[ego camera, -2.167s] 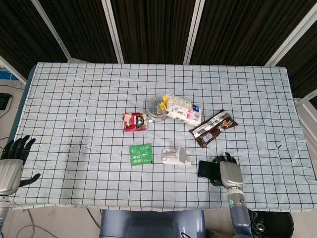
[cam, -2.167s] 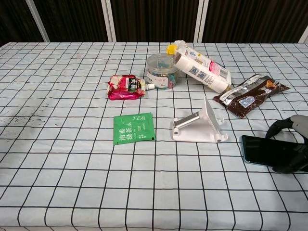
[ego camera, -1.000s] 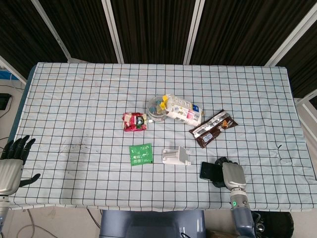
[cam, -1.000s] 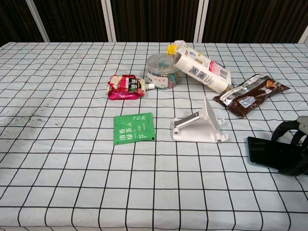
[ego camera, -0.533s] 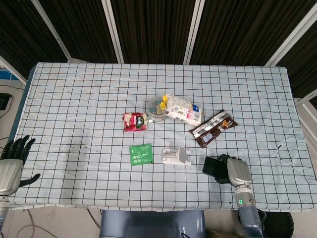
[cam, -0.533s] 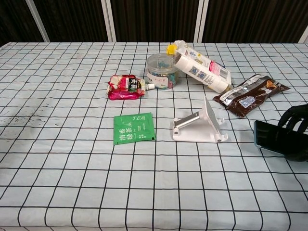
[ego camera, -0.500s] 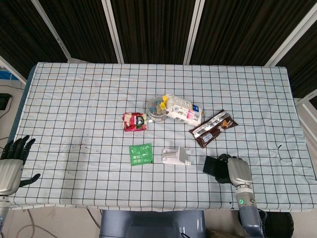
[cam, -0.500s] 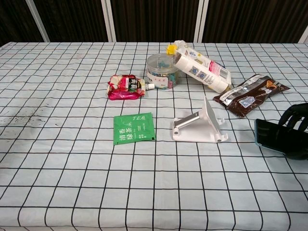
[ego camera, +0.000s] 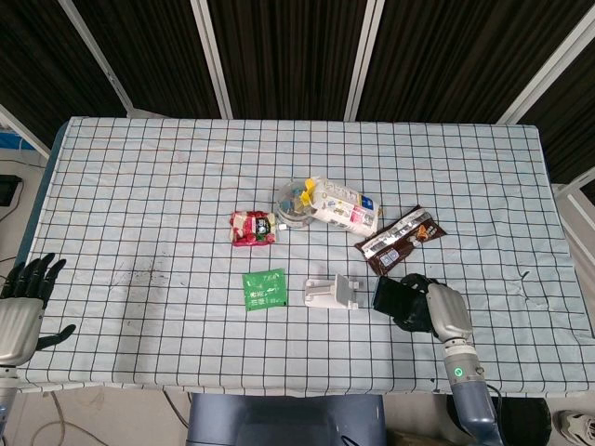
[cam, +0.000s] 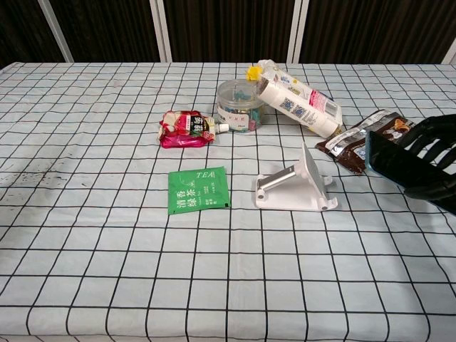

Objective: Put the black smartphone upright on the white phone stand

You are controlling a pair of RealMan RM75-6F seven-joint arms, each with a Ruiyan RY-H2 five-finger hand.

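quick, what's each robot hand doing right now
Left robot hand: open, holding nothing, at the table's near left edge.
Right robot hand: holding the flat black smartphone, lifted beside the white plastic phone stand.

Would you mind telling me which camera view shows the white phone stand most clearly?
The chest view: the white phone stand appears large and from the side, showing its raised backrest and flat base. The head view shows the stand only small and from above, so its shape is harder to read.
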